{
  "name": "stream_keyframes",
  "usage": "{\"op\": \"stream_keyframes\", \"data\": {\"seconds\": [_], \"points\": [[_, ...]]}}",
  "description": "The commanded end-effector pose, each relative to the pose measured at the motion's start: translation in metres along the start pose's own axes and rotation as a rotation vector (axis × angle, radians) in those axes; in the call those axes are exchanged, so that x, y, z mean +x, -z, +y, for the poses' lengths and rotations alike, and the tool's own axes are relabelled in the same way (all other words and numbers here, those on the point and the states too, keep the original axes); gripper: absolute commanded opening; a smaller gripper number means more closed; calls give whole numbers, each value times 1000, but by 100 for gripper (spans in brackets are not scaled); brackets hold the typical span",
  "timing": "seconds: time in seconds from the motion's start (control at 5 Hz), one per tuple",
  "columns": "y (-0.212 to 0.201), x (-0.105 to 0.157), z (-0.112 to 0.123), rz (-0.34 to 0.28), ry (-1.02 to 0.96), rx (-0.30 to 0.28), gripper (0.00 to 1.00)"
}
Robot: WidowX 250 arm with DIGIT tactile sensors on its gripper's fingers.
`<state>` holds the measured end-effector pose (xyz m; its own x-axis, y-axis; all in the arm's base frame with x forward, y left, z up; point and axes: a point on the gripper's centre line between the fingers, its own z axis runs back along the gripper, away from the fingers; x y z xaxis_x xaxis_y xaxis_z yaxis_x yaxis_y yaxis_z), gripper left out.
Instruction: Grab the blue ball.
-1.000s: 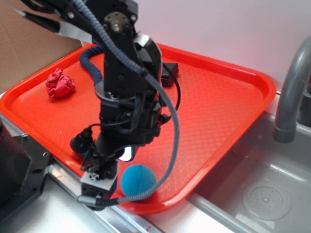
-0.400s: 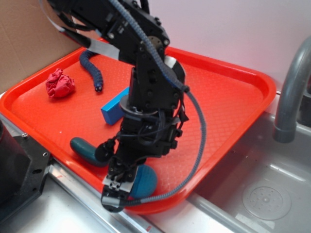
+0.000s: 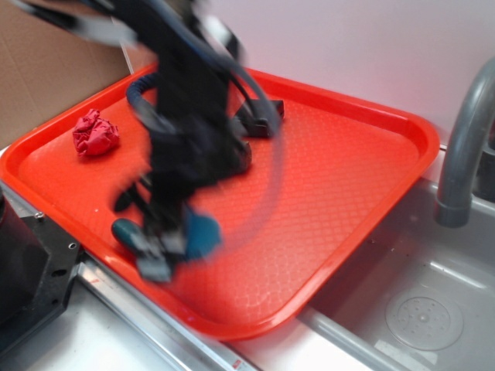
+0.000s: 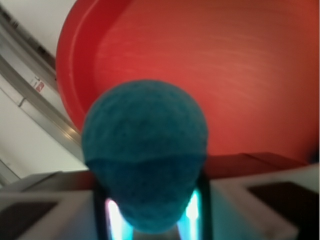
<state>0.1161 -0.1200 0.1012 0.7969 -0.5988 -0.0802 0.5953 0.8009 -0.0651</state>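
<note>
The blue ball (image 3: 203,235) is cyan-blue and dimpled. It sits between the fingers of my gripper (image 3: 176,246) over the front left part of the red tray (image 3: 356,108). The arm is motion-blurred in the exterior view. In the wrist view the ball (image 4: 145,150) fills the middle of the frame and is pinched between my two grey fingers (image 4: 50,210), with the tray floor (image 4: 225,75) behind it. The gripper is shut on the ball.
A dark teal oblong (image 3: 126,231) lies just left of the gripper. A red crumpled lump (image 3: 95,133) lies at the tray's back left, and a black object (image 3: 267,117) at the back. A grey faucet (image 3: 462,147) and steel sink (image 3: 421,313) are at the right.
The arm has swung left and back from the tray's front edge, carrying the blue ball with it. The blue block seen 0.4 s ago is now hidden behind the arm.
</note>
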Motion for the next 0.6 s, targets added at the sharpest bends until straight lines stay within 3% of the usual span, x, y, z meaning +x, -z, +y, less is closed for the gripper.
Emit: {"op": "stream_keyframes", "data": {"seconds": [0.0, 0.2, 0.4], "points": [[-91, -80, 42, -112, -489, 116, 0], [-98, -114, 70, -148, -739, 85, 0], [-101, -120, 95, -87, -868, 79, 0]]}}
